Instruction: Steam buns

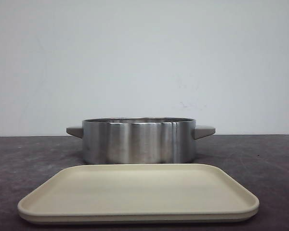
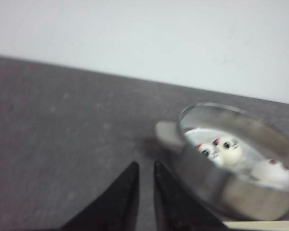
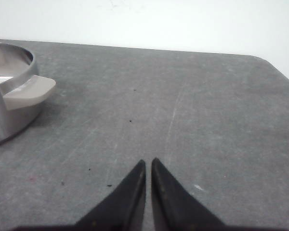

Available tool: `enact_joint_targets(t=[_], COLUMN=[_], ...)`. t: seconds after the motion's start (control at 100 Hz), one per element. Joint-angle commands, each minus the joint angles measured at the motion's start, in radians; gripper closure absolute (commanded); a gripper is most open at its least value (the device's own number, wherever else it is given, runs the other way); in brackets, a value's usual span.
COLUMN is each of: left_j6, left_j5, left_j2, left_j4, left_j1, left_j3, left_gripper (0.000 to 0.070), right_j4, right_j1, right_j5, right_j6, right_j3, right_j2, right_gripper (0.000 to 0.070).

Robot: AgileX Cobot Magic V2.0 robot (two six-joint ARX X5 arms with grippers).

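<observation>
Count: one steel pot [image 1: 138, 140] with two grey side handles, one beige tray [image 1: 135, 192], and three buns [image 2: 229, 151] that I can make out (the left wrist view is blurred, so there may be more behind the rim).
Buns: white and round, with dark face marks, all lying inside the pot; two sit close together, the third [image 2: 272, 173] apart from them near the wall.
Pot: stands upright on the dark grey surface [image 1: 260, 159], just behind the tray as seen from the front; from there its inside is hidden.
Tray: flat, nothing on it, nearest the front camera.
Left hand [image 2: 145, 169]: held high over the bare surface beside the pot's handle [image 2: 167, 135], its two black fingers almost together with a thin gap, holding nothing.
Right hand [image 3: 148, 164]: held over the surface, well away from the pot's other handle [image 3: 30, 91], fingers nearly closed (only a slit between the tips), holding nothing.
</observation>
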Motion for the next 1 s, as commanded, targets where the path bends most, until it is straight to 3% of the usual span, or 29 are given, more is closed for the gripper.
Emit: enact_joint_targets(t=[0.0,0.41,0.77,0.99], left_j6=[-0.007,0.070,0.220,0.195], left_j5=[0.003,0.005,0.009,0.009], left_j2=[-0.040,-0.122,-0.122,-0.122], left_j4=[0.022,0.047,-0.007,-0.005], left_j1=[0.023,0.184,0.219,0.219], left_j3=[-0.035,-0.185,-0.193,-0.193], left_gripper=[0.0685,0.0685,0.0685,0.0685], right_j4=[0.008,0.008,0.008,0.008], right_j1=[0.002,0.002,0.002,0.002], right_j5=[-0.001,0.000,0.000,0.000], right_j6=[-0.007,-0.007,-0.007,-0.007], right_j3=[-0.003,-0.003,-0.003,-0.003], right_j2=[-0.001,-0.001,-0.001,-0.001], right_gripper=[0.0687,0.0687,0.0687,0.0687])
